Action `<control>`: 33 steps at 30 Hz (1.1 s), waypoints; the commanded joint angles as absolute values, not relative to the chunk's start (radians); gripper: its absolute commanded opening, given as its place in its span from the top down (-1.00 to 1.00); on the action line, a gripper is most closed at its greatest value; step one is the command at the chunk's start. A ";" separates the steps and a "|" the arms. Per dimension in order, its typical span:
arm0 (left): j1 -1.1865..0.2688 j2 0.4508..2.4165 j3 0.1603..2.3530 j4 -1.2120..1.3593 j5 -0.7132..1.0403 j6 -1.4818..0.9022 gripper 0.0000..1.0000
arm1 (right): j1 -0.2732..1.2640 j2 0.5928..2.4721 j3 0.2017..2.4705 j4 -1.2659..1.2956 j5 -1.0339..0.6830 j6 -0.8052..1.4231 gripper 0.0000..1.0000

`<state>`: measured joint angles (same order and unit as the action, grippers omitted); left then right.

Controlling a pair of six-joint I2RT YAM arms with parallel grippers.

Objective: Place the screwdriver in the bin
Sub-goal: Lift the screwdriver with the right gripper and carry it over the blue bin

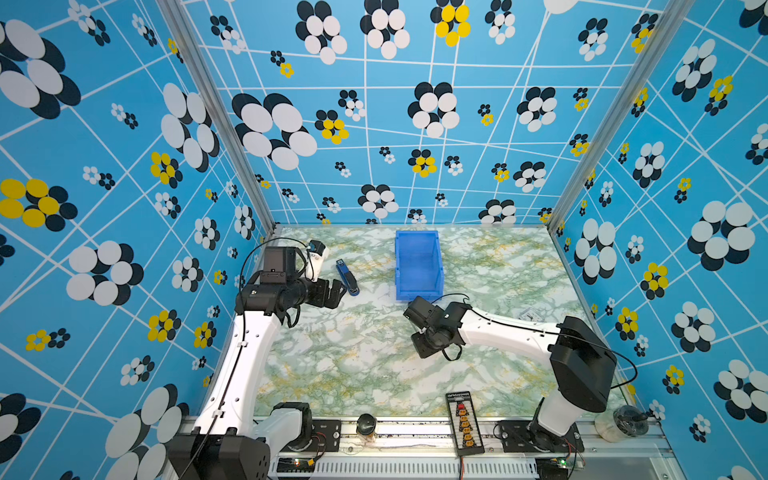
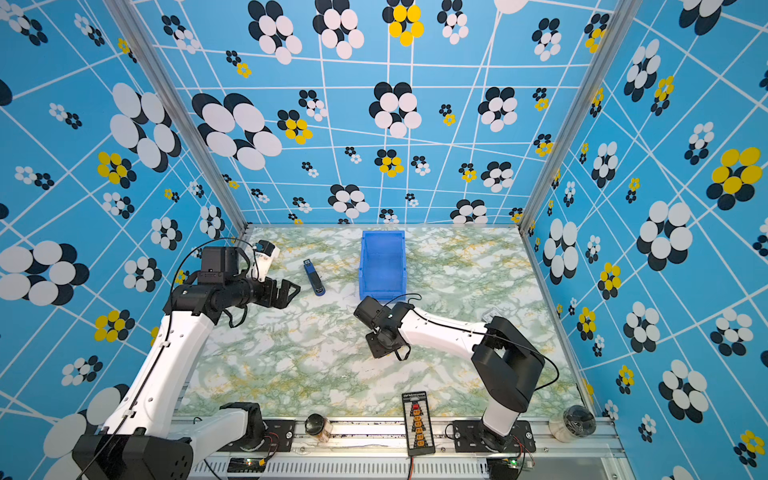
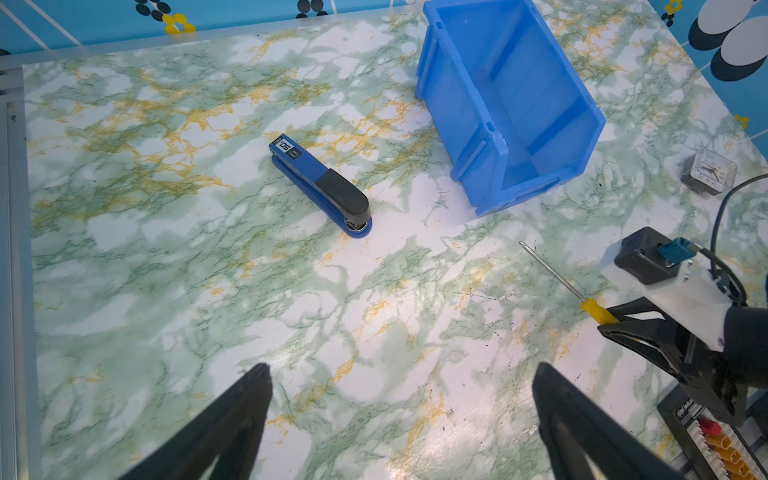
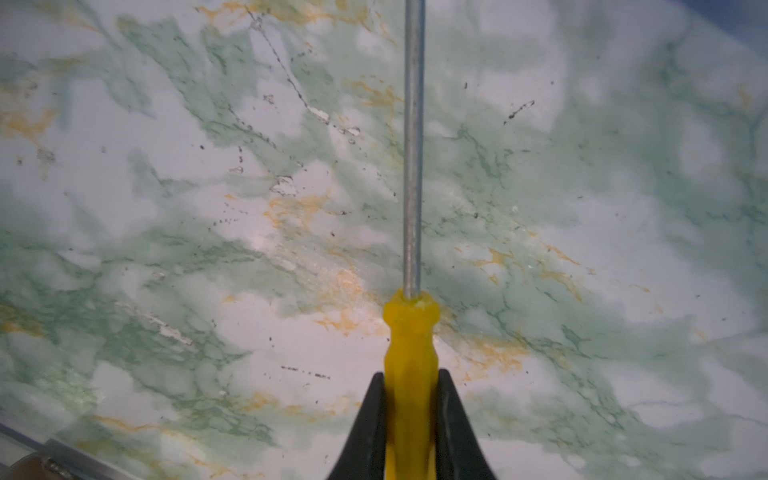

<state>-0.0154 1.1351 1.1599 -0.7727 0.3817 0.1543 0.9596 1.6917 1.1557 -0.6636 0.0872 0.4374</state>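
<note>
The screwdriver (image 4: 410, 332) has a yellow handle and a thin grey shaft. My right gripper (image 4: 410, 378) is shut on the handle, and the shaft sticks out ahead, low over the marbled table. In the left wrist view the screwdriver (image 3: 552, 274) points roughly toward the low front lip of the blue bin (image 3: 511, 104), a short way off. In both top views the bin (image 1: 417, 266) (image 2: 382, 266) stands at mid-back, and the right wrist (image 1: 432, 328) hides the screwdriver. My left gripper (image 3: 403, 370) (image 1: 338, 293) is open and holds nothing, left of the bin.
A dark blue stapler (image 1: 347, 277) (image 3: 322, 185) lies between the left gripper and the bin. A small clear box (image 3: 708, 172) sits to the right of the bin. A black board with yellow connectors (image 1: 464, 422) and a jar (image 1: 366, 426) stand on the front rail.
</note>
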 commanded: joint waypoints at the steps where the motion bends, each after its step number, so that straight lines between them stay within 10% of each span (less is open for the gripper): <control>1: -0.025 1.127 1.185 -0.784 0.367 0.169 -0.98 | 0.966 1.660 1.179 -0.737 0.067 0.411 0.77; 33: -0.025 1.052 1.167 -0.770 0.387 0.155 -0.99 | 0.737 1.751 1.577 -0.807 0.069 0.319 0.75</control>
